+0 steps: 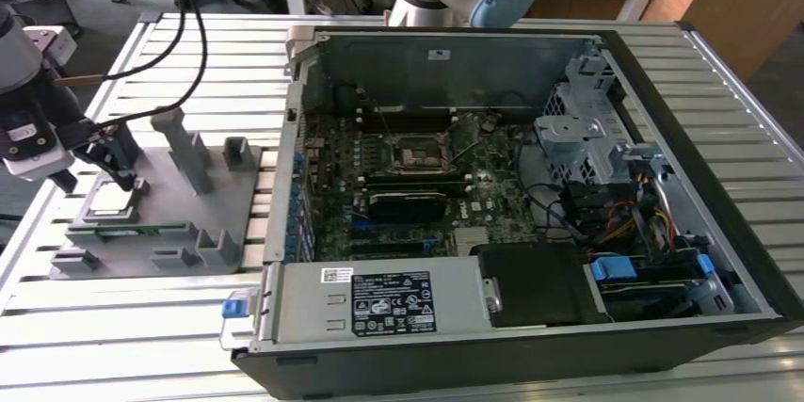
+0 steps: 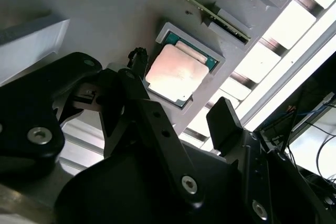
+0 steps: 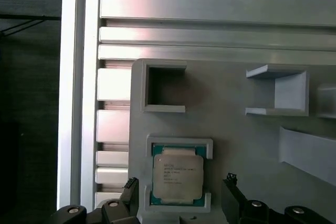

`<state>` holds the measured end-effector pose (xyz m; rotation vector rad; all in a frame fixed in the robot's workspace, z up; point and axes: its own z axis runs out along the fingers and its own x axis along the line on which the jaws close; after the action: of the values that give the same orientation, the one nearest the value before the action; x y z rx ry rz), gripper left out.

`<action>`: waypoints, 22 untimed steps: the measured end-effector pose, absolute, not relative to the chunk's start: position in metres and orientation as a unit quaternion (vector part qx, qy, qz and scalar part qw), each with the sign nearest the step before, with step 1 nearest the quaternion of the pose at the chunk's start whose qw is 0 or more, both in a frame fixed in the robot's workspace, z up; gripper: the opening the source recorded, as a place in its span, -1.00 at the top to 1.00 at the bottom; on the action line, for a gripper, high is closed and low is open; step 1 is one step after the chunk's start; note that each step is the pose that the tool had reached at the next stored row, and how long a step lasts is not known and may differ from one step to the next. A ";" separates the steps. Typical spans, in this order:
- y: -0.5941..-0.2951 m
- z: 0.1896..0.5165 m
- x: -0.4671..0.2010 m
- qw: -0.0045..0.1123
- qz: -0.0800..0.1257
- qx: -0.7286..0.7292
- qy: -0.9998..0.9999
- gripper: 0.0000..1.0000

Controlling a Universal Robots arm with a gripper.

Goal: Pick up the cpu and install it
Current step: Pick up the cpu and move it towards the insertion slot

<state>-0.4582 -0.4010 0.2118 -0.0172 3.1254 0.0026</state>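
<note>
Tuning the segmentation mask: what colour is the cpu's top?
The cpu top is silvery-grey metal, rimmed green; clearest in the first wrist view.

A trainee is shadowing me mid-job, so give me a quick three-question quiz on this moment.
1. True or false: the cpu is lifted out of the grey holder.
2. The gripper is: A) shut on the cpu B) open, a finger on each side of the cpu C) shut on nothing.
3. In the exterior view, on which side of the computer case does the holder stand?
Key: 1 false, it lies in its recess; 2 B; 3 the exterior view's left.
</note>
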 end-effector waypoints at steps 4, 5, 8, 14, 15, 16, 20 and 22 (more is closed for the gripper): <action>-0.401 0.208 -0.458 0.008 0.001 -0.005 1.000 -0.44; -0.401 0.207 -0.458 0.008 0.001 -0.005 1.000 -0.44; -0.401 0.206 -0.458 0.008 0.001 -0.005 1.000 -0.44; -0.401 0.204 -0.458 0.008 0.001 -0.002 1.000 -0.44; -0.401 0.203 -0.458 0.008 0.001 -0.001 1.000 -0.44; -0.401 0.203 -0.458 0.008 0.001 0.000 1.000 -0.44; -0.399 0.200 -0.458 0.008 0.001 0.007 1.000 -0.44; -0.397 0.199 -0.458 0.008 0.001 0.013 1.000 -0.44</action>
<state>-0.4583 -0.3967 0.1987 0.0394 3.1250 0.0019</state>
